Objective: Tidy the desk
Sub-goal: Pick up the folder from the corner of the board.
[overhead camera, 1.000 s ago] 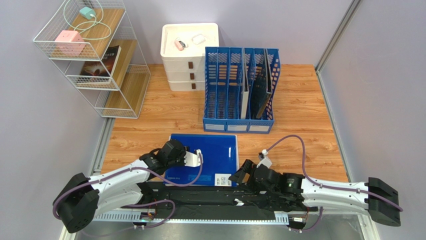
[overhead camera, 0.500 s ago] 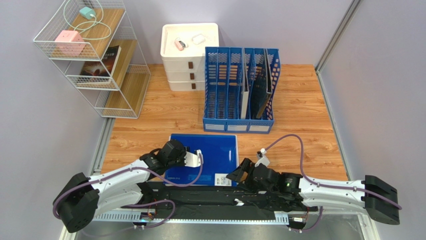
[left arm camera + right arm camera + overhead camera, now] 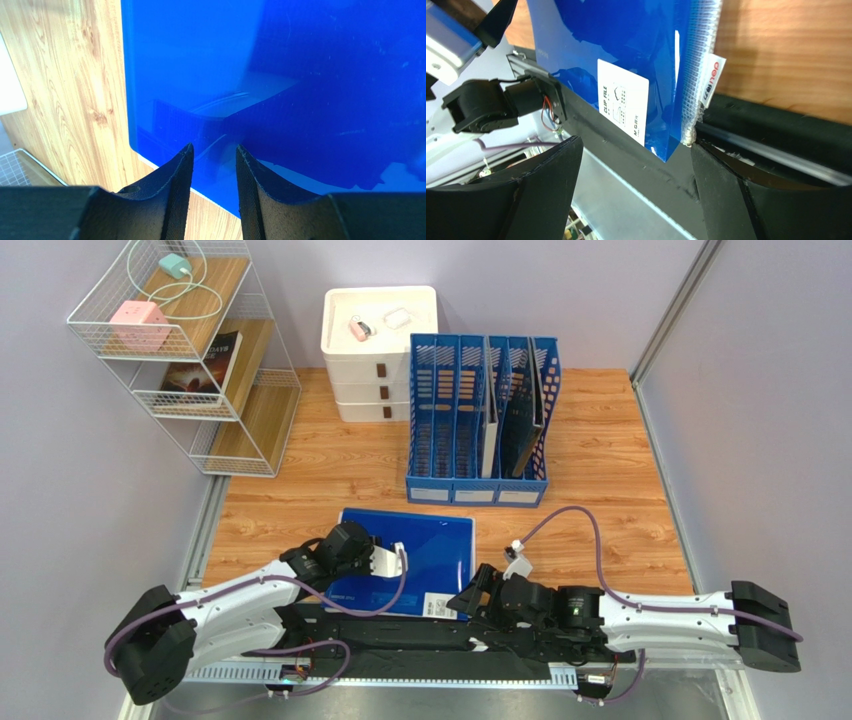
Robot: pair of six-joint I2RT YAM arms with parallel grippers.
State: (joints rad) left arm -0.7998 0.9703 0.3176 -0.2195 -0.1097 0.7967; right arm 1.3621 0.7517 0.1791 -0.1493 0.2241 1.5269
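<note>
Operator: Right gripper has shifted leftward in the top view and now sits at the lower right corner of the blue folder. The folder's lower edge now runs slightly askew. Left arm position is unchanged.

Inspector: Report the upper row, left to right.

Operator: Upper left: white wire shelf, carrying a pink box and a book. Upper centre: white drawer unit. Just beside it, to the right: blue file rack, with flat items standing upright in its right-hand compartments.

Inspector: Location of the task item?

Operator: The desk fills the middle of the top view and lies beneath every listed item. The shelf stands at its upper left corner.

Inspector: Report the lower row, left to right.

Operator: Left gripper is over the folder's left part, near a rounded corner. Its fingers are parted by a narrow gap and nothing lies between them. The folder lies flat at the desk's lower edge, and a white label is on its lower right area. That corner projects past the wood, over the black strip at the arm bases. The right gripper's fingers are spread wide, one on each side of that corner, and are grasping nothing.
</note>
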